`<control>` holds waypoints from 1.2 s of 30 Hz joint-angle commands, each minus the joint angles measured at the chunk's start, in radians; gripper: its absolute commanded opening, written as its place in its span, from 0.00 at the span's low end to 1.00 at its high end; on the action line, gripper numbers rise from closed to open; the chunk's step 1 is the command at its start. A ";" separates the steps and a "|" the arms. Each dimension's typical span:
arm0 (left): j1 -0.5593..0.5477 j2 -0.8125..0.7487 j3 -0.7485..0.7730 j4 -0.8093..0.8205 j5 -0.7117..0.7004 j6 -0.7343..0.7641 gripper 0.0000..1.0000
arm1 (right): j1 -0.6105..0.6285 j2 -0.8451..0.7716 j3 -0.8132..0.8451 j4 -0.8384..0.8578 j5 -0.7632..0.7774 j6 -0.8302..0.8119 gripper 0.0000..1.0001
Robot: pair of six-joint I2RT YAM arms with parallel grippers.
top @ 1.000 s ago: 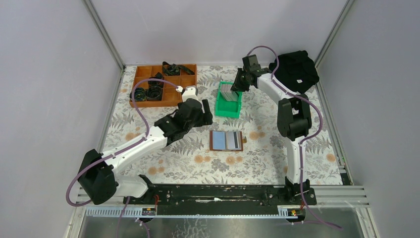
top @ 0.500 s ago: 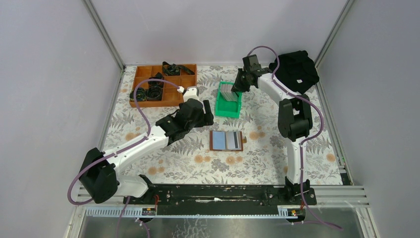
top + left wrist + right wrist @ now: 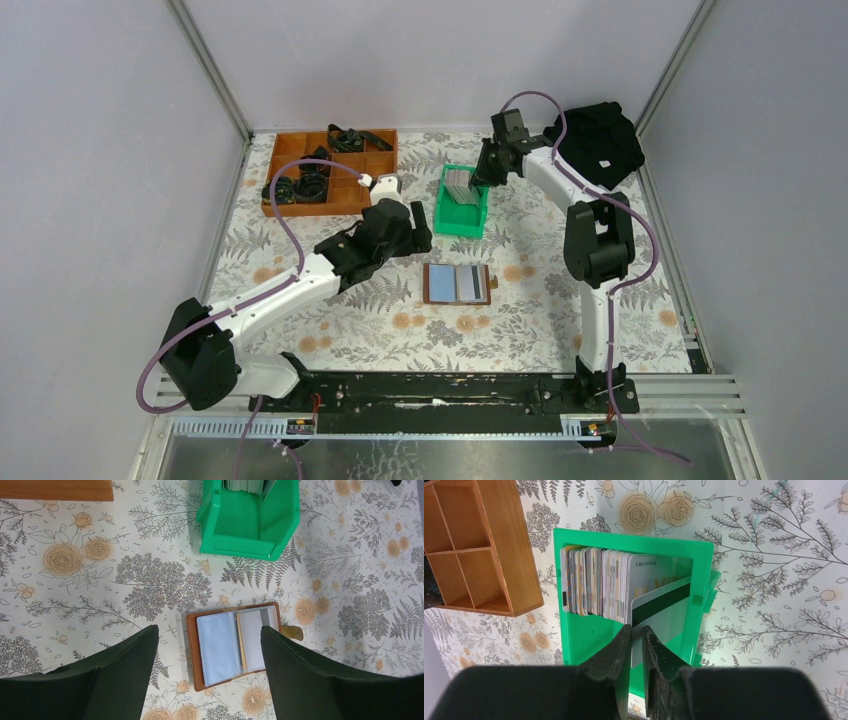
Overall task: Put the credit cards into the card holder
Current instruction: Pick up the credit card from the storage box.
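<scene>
- The right end effector (image 3: 638, 630) pinches one striped card (image 3: 664, 607); the other credit cards (image 3: 594, 582) are stacked in the green bin (image 3: 586, 635).
- The left end effector (image 3: 207, 647) gapes empty over the open card holder (image 3: 235, 645), which seemingly holds one card.

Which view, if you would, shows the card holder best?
The left wrist view: the card holder lies open, close up, pockets visible. Top external shows it small; right wrist misses it.

Not much going on tbh, just the right arm (image 3: 597, 240) letting its elbow drift a hair outward to the right and down toward the near edge, the right gripper (image 3: 638, 631) creeping a touch right over the green bin (image 3: 458, 228), and the left arm (image 3: 300, 285) nudging slightly right too.
</scene>
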 commanded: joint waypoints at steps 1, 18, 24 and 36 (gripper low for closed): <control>0.005 -0.004 -0.001 0.066 0.013 -0.013 0.82 | 0.016 -0.093 -0.018 -0.027 0.030 -0.033 0.18; 0.004 -0.041 -0.061 0.118 0.024 -0.035 0.82 | 0.063 -0.080 0.030 -0.165 0.216 -0.162 0.00; 0.013 -0.085 -0.111 0.152 0.011 -0.032 0.83 | 0.089 -0.116 0.078 -0.204 0.288 -0.201 0.00; 0.079 -0.203 -0.149 0.183 0.123 0.051 0.90 | 0.152 -0.343 -0.020 -0.240 0.308 -0.192 0.00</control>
